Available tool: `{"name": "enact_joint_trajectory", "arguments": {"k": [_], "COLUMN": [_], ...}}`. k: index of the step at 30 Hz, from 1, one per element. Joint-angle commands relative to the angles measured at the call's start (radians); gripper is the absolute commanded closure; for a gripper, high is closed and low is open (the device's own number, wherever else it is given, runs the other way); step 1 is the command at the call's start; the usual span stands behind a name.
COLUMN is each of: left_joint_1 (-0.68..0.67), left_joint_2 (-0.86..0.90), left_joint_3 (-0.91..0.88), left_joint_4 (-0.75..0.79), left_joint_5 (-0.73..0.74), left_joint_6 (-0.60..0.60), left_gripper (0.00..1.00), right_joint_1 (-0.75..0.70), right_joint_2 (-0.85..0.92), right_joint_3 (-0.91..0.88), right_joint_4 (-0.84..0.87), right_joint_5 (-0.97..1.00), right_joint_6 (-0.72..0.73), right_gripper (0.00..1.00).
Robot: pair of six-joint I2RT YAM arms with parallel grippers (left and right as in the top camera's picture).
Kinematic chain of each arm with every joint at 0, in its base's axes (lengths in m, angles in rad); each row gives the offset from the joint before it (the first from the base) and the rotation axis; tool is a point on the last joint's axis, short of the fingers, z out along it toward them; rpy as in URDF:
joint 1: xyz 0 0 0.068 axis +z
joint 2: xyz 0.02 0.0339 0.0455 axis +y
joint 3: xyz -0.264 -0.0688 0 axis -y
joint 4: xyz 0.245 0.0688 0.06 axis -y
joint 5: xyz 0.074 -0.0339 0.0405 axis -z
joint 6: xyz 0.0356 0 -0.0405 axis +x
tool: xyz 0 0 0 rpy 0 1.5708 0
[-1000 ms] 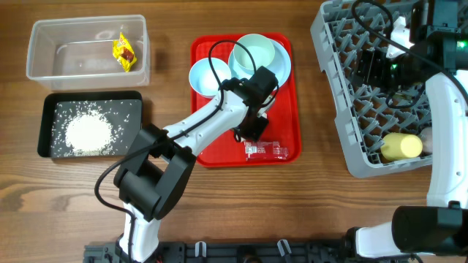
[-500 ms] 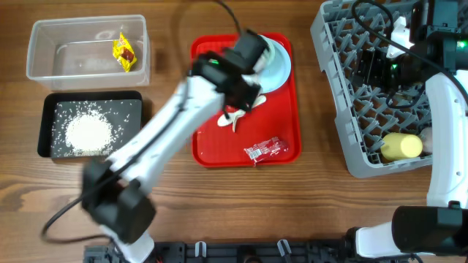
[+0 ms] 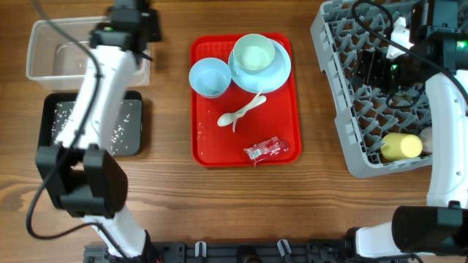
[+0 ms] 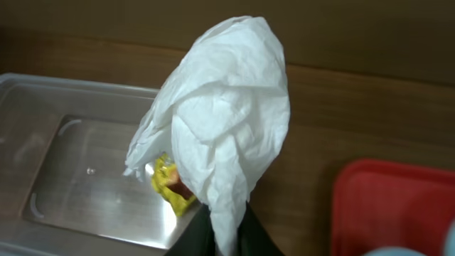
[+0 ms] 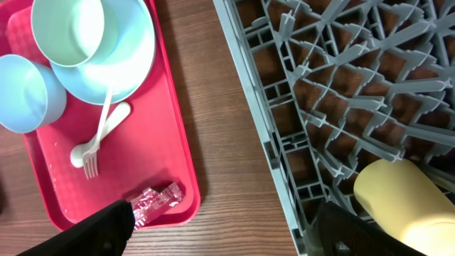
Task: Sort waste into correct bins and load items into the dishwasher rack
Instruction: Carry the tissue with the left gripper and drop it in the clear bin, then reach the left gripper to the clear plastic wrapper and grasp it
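Observation:
My left gripper [image 4: 227, 229] is shut on the crumpled white tissue [image 4: 224, 114] and holds it above the right end of the clear tub [image 4: 64, 142]. The small yellow wrapper [image 4: 167, 188] lies inside the tub. Overhead, the left gripper [image 3: 131, 16] is at the tub's [image 3: 45, 51] far right corner. The black tray [image 3: 124, 128] holds rice grains. The red wrapper [image 3: 264, 150], white spoon [image 3: 245, 111], plate [image 3: 281, 69] and two bowls [image 3: 208, 77] [image 3: 254, 52] sit on the red tray. My right gripper [image 5: 227, 235] is open and empty over the rack's [image 3: 344, 109] left edge. The yellow cup [image 3: 401, 146] lies in the rack.
The red serving tray [image 3: 208, 150] sits mid-table between the bins and the grey rack. My left arm crosses over the black tray and the tub's right end. Bare wood lies between the red tray and the rack [image 5: 234, 128]. The white cup is not in view.
My left arm has swung from the red tray up and left to the clear tub, carrying the white tissue off the tray. The right arm has not moved.

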Motion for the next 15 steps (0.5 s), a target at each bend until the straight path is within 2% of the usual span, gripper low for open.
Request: {"name": "enact_joint_trajectory", "arguments": {"k": [1, 3, 4, 5, 11, 15], "left_joint_1": [0.1, 0.128, 0.137, 0.145, 0.131, 0.048], "left_joint_2": [0.065, 0.087, 0.097, 0.1, 0.076, 0.011], "left_joint_3": [0.001, 0.001, 0.001, 0.001, 0.001, 0.001], "left_joint_4": [0.053, 0.06, 0.059, 0.055, 0.015, -0.144], "left_joint_5": [0.069, 0.07, 0.07, 0.07, 0.121, 0.326], "left_joint_6": [-0.008, -0.008, -0.008, -0.008, -0.008, 0.0], "left_gripper": [0.78, 0.57, 0.34, 0.0, 0.0, 0.0], "right_joint_1": [0.002, 0.002, 0.002, 0.002, 0.002, 0.002], "right_joint_2": [0.019, 0.019, 0.019, 0.019, 0.019, 0.019], "right_joint_3": [-0.01, -0.01, -0.01, -0.01, -0.01, -0.01], "right_joint_4": [-0.002, -0.002, -0.002, -0.002, 0.0, 0.0], "right_joint_5": [0.01, 0.01, 0.01, 0.01, 0.01, 0.01], "right_joint_6": [-0.018, -0.018, -0.017, -0.018, -0.018, -0.018], "right_gripper": [0.13, 0.13, 0.13, 0.13, 0.13, 0.13]}}
